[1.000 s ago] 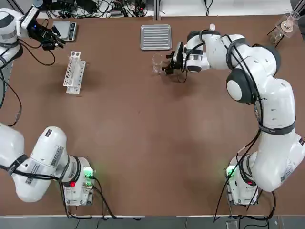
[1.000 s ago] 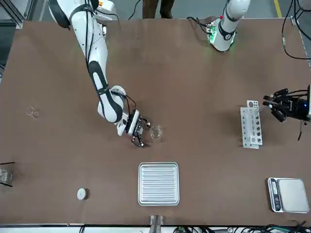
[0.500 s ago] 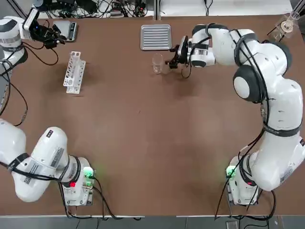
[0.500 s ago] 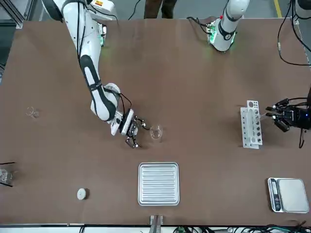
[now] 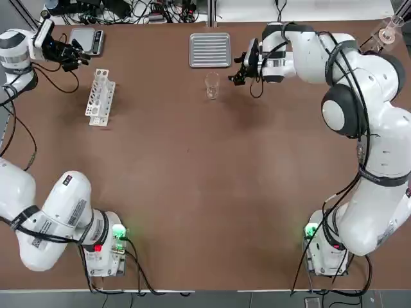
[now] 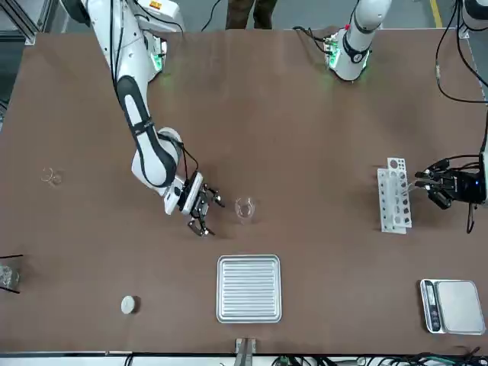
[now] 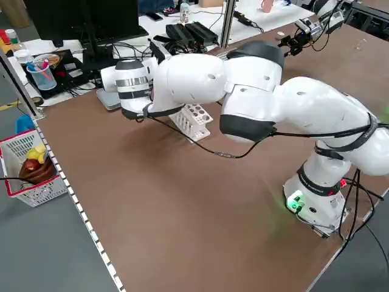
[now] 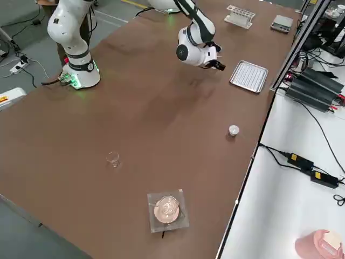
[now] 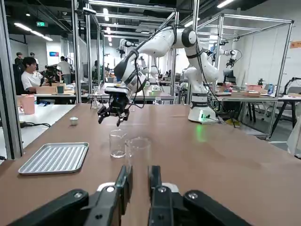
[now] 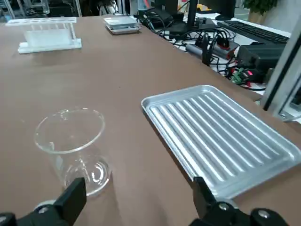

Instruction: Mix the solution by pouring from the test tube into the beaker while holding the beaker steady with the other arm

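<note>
The beaker [image 5: 212, 85] [image 6: 244, 208] is a small clear glass cylinder standing upright near the table's far edge, just in front of the tray. My right gripper [image 5: 239, 69] [image 6: 202, 213] is open, a short way to the right of the beaker and not touching it. In the right wrist view the beaker [image 10: 75, 150] stands ahead of that gripper [image 10: 136, 202]. My left gripper [image 5: 74, 54] [image 6: 428, 183] hovers at the far left, beyond the rack, shut on a clear test tube [image 9: 138, 150] that sticks out from between its fingers.
A white test tube rack [image 5: 100, 96] lies at the far left with a scale [image 5: 87, 40] behind it. A ribbed metal tray [image 5: 210, 49] sits at the far edge. A flask on a stand [image 5: 385, 35], a tiny glass vessel [image 6: 50, 177] and a white disc [image 6: 129, 305] are on the right.
My right gripper has drawn back from the beaker, to the right and toward the far edge, leaving it standing alone. The left gripper shifted slightly beside the rack, still shut.
</note>
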